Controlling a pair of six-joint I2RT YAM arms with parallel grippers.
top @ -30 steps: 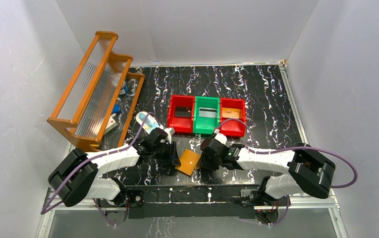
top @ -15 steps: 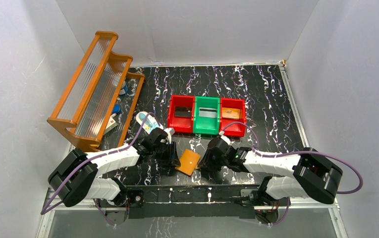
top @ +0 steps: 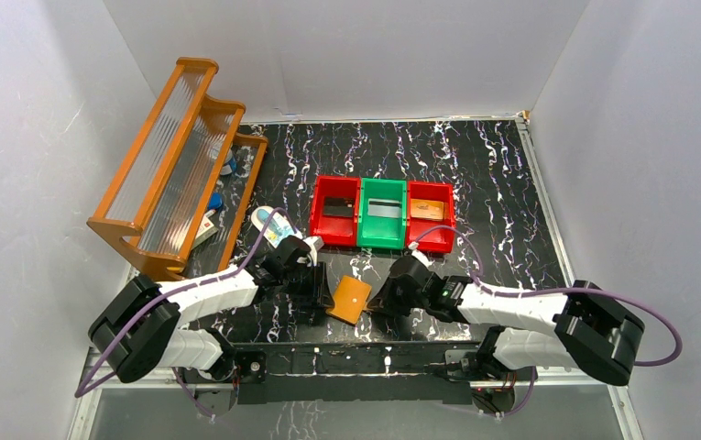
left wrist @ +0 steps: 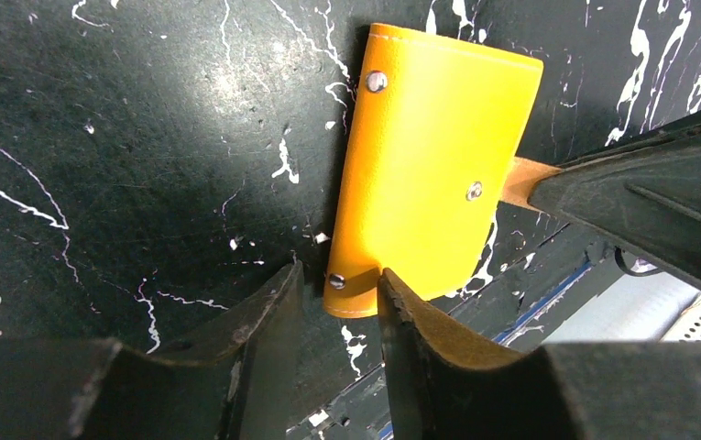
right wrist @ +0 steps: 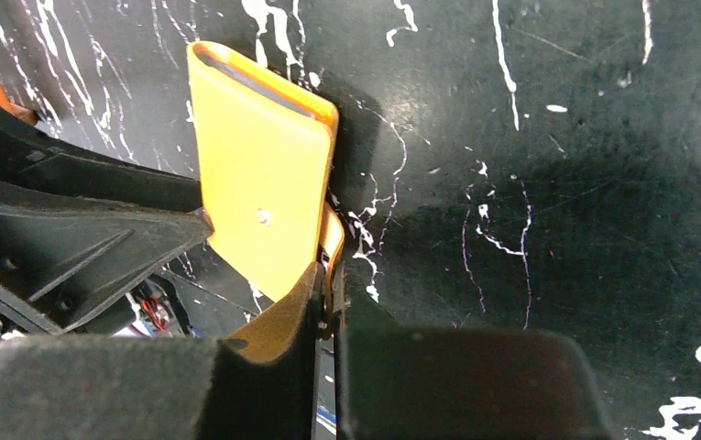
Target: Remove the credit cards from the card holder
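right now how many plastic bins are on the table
3, side by side mid-table: left red bin, green bin in the middle, right red bin. Others could be hidden behind the wooden rack.

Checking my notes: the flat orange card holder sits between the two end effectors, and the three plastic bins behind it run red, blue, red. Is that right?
One slip: the middle plastic bin is green, not blue, as the top external view shows. The flat orange card holder sits between the left end effector and right end effector; the outer bins are red.
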